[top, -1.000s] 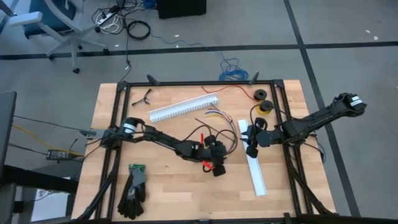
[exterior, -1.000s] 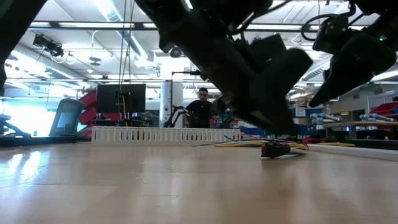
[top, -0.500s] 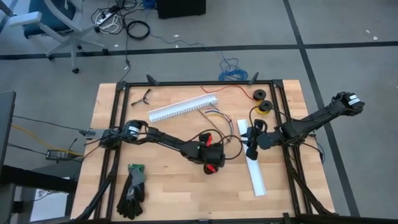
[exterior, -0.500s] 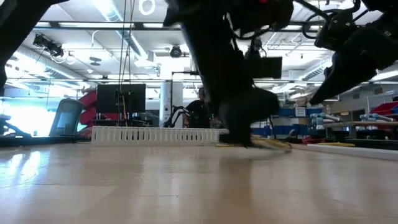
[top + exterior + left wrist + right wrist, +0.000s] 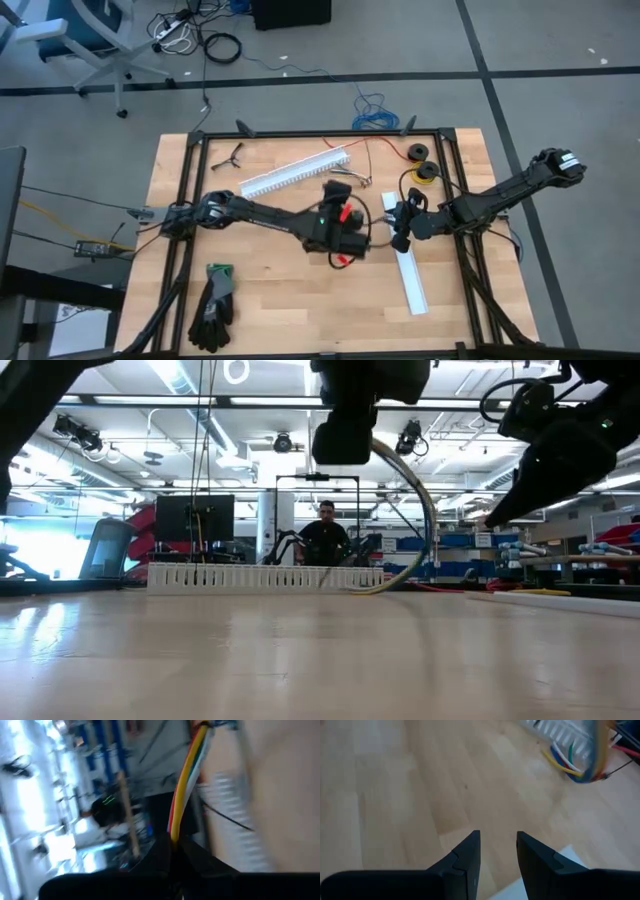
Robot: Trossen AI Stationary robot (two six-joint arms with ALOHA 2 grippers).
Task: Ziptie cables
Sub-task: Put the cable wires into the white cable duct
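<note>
Your left gripper (image 5: 345, 215) is clamped tight on the cables (image 5: 186, 775) and holds that end raised above the middle of the tabletop (image 5: 270, 290); in the low view the bundle arcs down from it to the wood near the white slotted channel (image 5: 295, 173) toward the far edge. Your right gripper (image 5: 497, 852) hovers over the white flat channel piece (image 5: 410, 275) near the right edge, fingers (image 5: 465, 855) a narrow gap apart, holding nothing. Gloves (image 5: 213, 305) lie at the near left corner.
</note>
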